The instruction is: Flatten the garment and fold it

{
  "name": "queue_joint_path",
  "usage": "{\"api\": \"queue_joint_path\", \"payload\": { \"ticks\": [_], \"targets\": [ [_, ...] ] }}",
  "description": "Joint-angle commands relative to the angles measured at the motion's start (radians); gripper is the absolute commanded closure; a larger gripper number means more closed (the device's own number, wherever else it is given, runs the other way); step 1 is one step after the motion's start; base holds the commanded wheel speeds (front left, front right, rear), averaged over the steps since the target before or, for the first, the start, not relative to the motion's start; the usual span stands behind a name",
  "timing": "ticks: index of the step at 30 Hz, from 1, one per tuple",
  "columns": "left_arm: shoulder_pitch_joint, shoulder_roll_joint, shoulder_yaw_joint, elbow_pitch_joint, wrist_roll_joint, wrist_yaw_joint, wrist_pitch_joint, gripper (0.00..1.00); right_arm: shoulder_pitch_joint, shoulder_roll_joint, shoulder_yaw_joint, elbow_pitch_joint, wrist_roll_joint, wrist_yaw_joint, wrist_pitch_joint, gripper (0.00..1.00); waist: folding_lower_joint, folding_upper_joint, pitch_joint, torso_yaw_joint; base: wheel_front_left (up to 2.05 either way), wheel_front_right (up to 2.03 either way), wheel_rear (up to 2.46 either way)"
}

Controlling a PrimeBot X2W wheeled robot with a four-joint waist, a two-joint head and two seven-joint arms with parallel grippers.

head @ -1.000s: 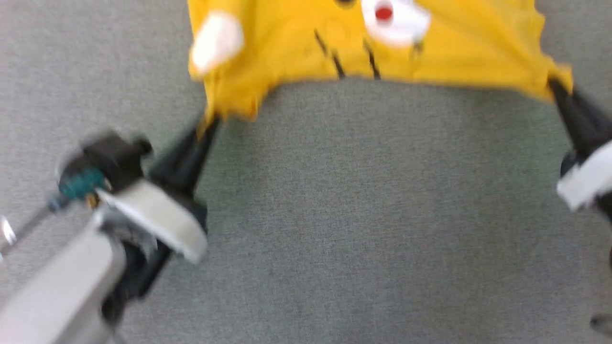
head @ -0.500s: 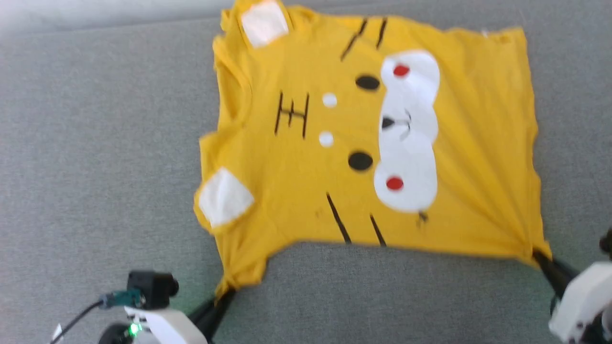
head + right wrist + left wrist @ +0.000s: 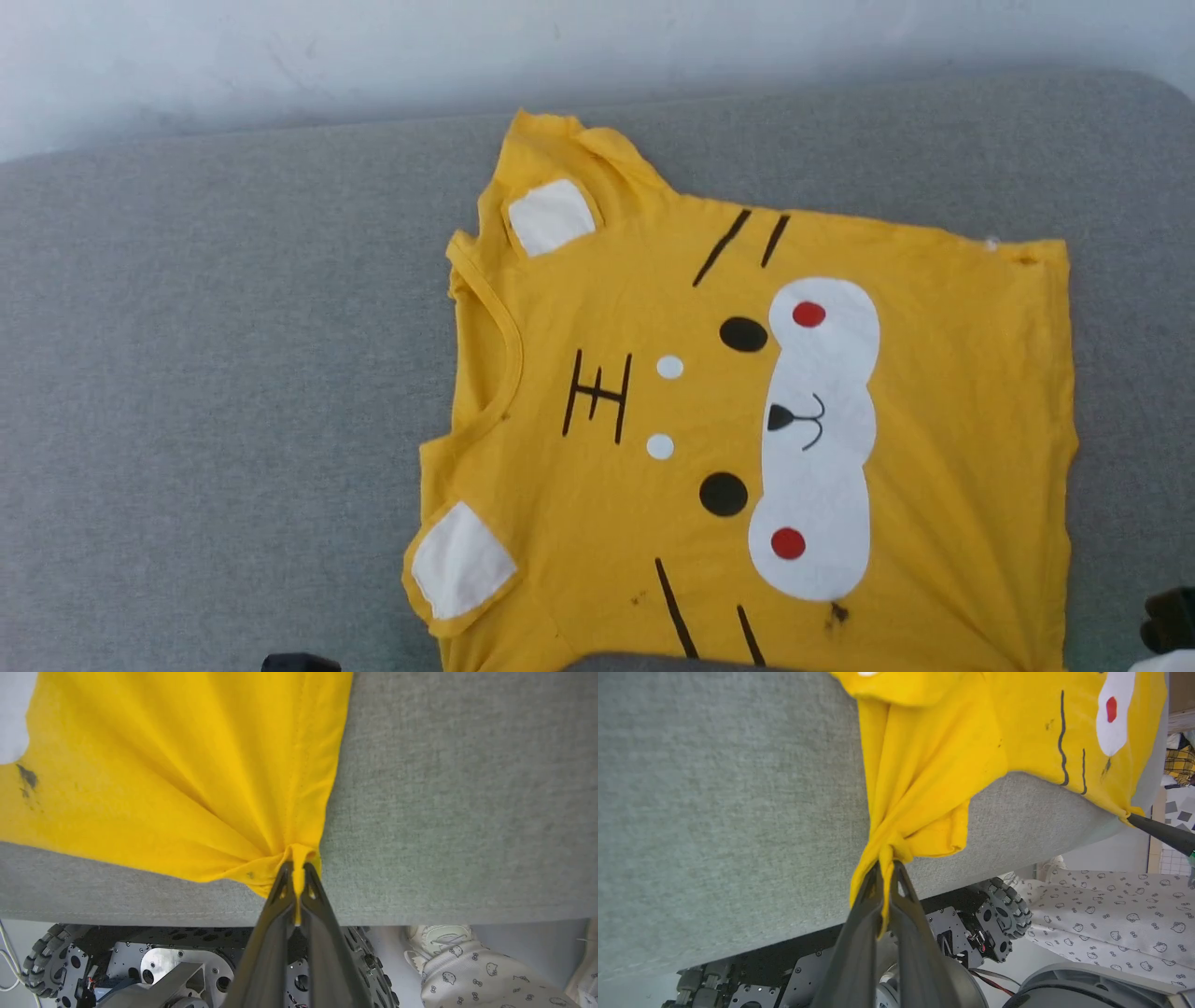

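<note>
Head view shows a soft yellow shirt (image 3: 962, 420) spread flat on the grey felted worktop (image 3: 233, 373); left jaws and right jaws each pinch a bunched corner.

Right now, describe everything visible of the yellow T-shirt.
The yellow T-shirt, soft-looking, short-sleeved, bears a cartoon face: white patches, black stripes, red dots. It lies print-up, mostly flat, on the grey surface, collar toward the robot's left. The left end effector pinches its near sleeve, the right end effector its near hem corner, creases fanning out.
</note>
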Motion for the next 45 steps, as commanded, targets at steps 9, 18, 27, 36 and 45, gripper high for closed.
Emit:
{"api": "queue_joint_path", "payload": {
  "ticks": [9, 18, 27, 36, 45],
  "targets": [
    [0.007, 0.085, 0.060, -0.071, 0.016, 0.016, -0.034, 1.00, 0.018, -0.018, -0.033, -0.058, 0.022, -0.001, 0.008, 1.00, 0.0001, 0.0000, -0.051, -0.003, 0.00, 0.00, 0.00],
    [-0.168, 0.113, 0.092, -0.108, 0.177, -0.012, -0.074, 1.00, -0.087, -0.023, -0.056, -0.107, -0.005, -0.001, -0.064, 1.00, 0.0001, 0.0000, -0.030, -0.032, 0.00, 0.00, 0.00],
    [-0.421, 0.064, 0.117, -0.072, 0.289, -0.060, -0.068, 1.00, -0.279, -0.046, -0.055, -0.104, -0.043, -0.001, -0.134, 1.00, 0.0001, 0.0000, 0.091, -0.061, 0.00, 0.00, 0.00],
    [-0.602, -0.052, 0.138, 0.086, 0.394, -0.044, -0.165, 1.00, -0.467, -0.046, -0.001, -0.009, -0.082, -0.001, -0.202, 1.00, 0.0001, 0.0000, 0.206, -0.072, 0.00, 0.00, 0.00],
    [-0.689, -0.148, 0.069, 0.327, 0.458, -0.077, -0.196, 1.00, -0.532, -0.047, 0.056, 0.127, -0.087, -0.001, -0.237, 1.00, 0.0001, 0.0000, 0.251, -0.065, 0.00, 0.00, 0.00]
  ]
}}
